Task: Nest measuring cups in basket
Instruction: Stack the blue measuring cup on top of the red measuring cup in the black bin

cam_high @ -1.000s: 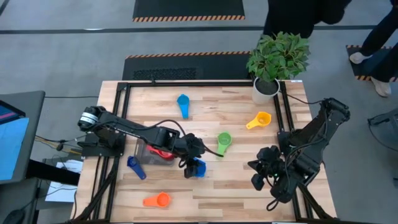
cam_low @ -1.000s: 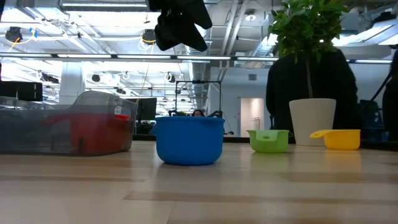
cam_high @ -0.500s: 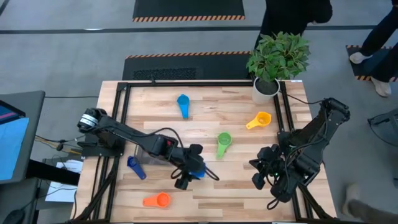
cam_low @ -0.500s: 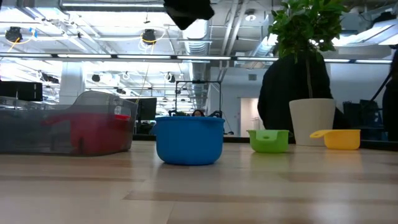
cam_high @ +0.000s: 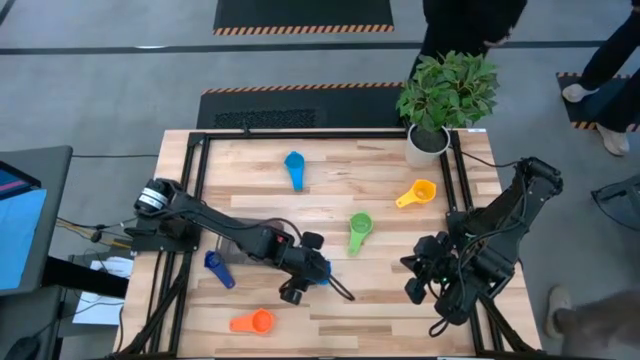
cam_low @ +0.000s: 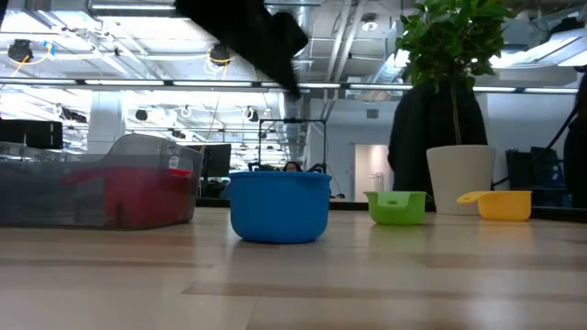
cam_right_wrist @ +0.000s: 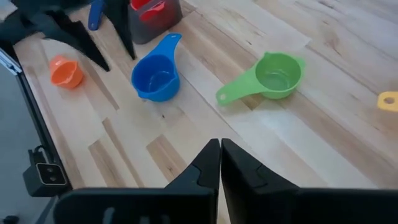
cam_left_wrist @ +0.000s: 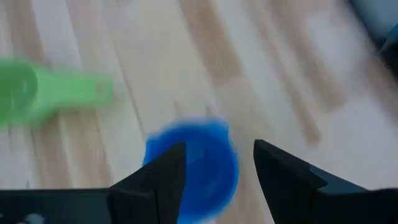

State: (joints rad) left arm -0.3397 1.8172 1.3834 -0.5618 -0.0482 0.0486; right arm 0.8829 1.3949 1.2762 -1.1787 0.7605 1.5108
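A blue measuring cup (cam_high: 319, 269) stands upright on its base near the table's middle (cam_low: 279, 206). My left gripper (cam_left_wrist: 217, 155) hovers just above it, open, one finger on either side of the cup (cam_left_wrist: 194, 167), touching nothing. The dark grey basket (cam_low: 101, 188) holds a red cup (cam_right_wrist: 149, 7) and is mostly hidden under my left arm in the high view. A green cup (cam_high: 359, 228), a yellow cup (cam_high: 418, 192), a light blue cup (cam_high: 294, 165), a dark blue cup (cam_high: 217, 268) and an orange cup (cam_high: 253, 321) lie about the table. My right gripper (cam_right_wrist: 220, 149) waits shut at the right.
A white plant pot (cam_high: 428, 140) with a leafy plant stands at the far right corner. A black frame (cam_high: 190, 180) runs along the table's edges. People stand beyond the far edge. Bare wood lies between the blue cup and my right arm.
My left gripper has gone a little toward the table's near edge and down over the blue cup, rolling its wrist as it went. Its fingers have stayed open. The blue cup has not moved.
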